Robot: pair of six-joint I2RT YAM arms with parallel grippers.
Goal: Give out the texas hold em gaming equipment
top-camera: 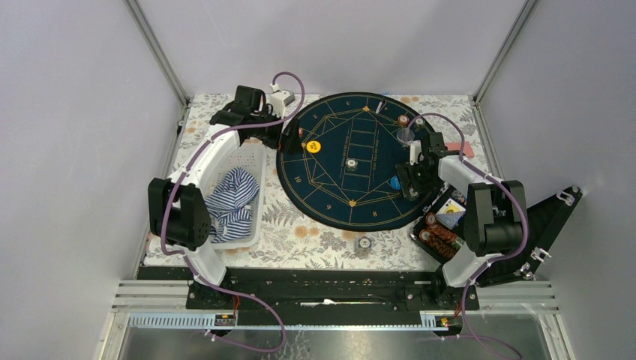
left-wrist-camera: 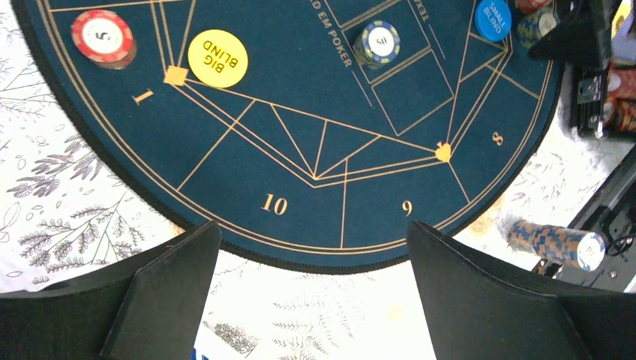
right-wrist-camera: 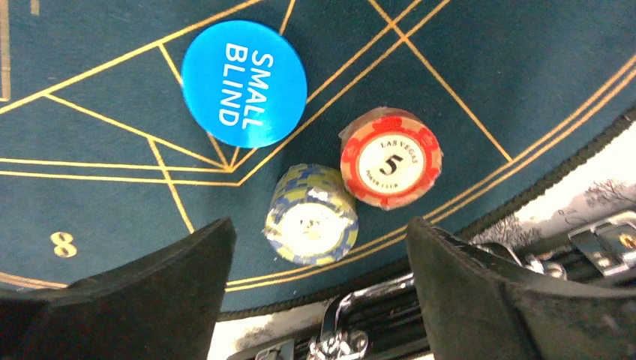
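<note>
On the round dark blue mat point(top-camera: 349, 127), a blue SMALL BLIND disc point(right-wrist-camera: 244, 82) lies beside a red chip stack point(right-wrist-camera: 390, 157) and a blue-and-yellow chip stack point(right-wrist-camera: 311, 214). My right gripper point(right-wrist-camera: 319, 229) hangs open over the mat's right edge. The blue-and-yellow stack stands free just ahead of its fingertips, touching neither. A yellow BIG BLIND disc point(left-wrist-camera: 217, 58) and another red chip stack point(left-wrist-camera: 103, 37) sit at the mat's left. My left gripper point(left-wrist-camera: 313, 229) is open and empty above the mat's left rim. A further blue-and-yellow chip stack point(left-wrist-camera: 377, 43) stands mid-mat.
An open black case point(top-camera: 421, 234) with chip rows and playing cards point(top-camera: 450, 214) stands right of the mat, its latch point(right-wrist-camera: 337, 330) just under my right gripper. A chip stack point(top-camera: 364, 245) stands upright on the floral cloth. A white basket point(top-camera: 255, 157) holds striped cloth.
</note>
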